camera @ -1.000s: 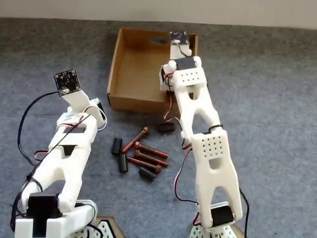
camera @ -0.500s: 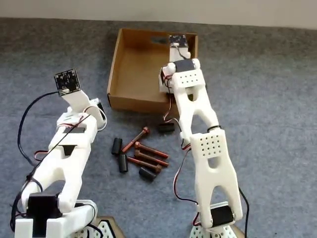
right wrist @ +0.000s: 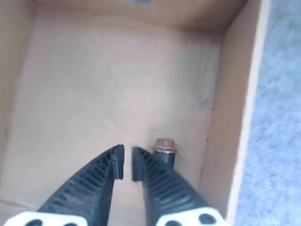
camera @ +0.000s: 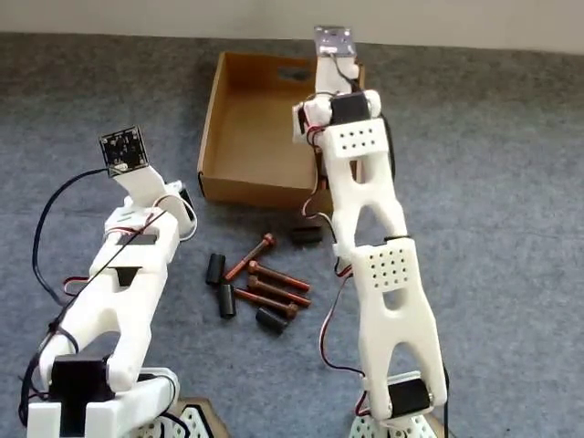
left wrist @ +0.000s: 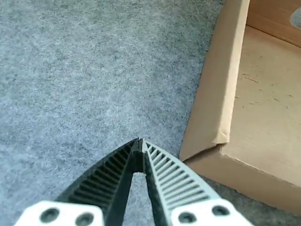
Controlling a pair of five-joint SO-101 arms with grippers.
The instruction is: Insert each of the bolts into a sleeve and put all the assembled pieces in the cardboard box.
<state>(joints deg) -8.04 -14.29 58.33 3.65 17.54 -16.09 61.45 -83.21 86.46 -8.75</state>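
- Our right claw (right wrist: 127, 162) hung low inside the box (right wrist: 235, 117). Its jaws stood a narrow gap apart and pinched nothing.
- One assembled piece (right wrist: 165, 151), a bolt seated in a dark sleeve, rested on the box floor. It sat just beside that claw and near a side wall, so we judged it delivered.
- Our left claw (left wrist: 140, 143) was pressed together and empty. It hung over the carpet (left wrist: 84, 61), just outside a near corner of the box.
- In the high view, four loose bolts (camera: 278, 275) lay clustered on the carpet between the two arms, in front of the box.
- Four sleeves (camera: 214, 268), as far as we could count, lay scattered around the bolts. We could see no bolt inside any of them.
- We judged the task to be at an early stage, with one piece boxed.
- About four pairs were left. Each bolt had to go into a sleeve, and each assembled piece then had to be carried to the box.
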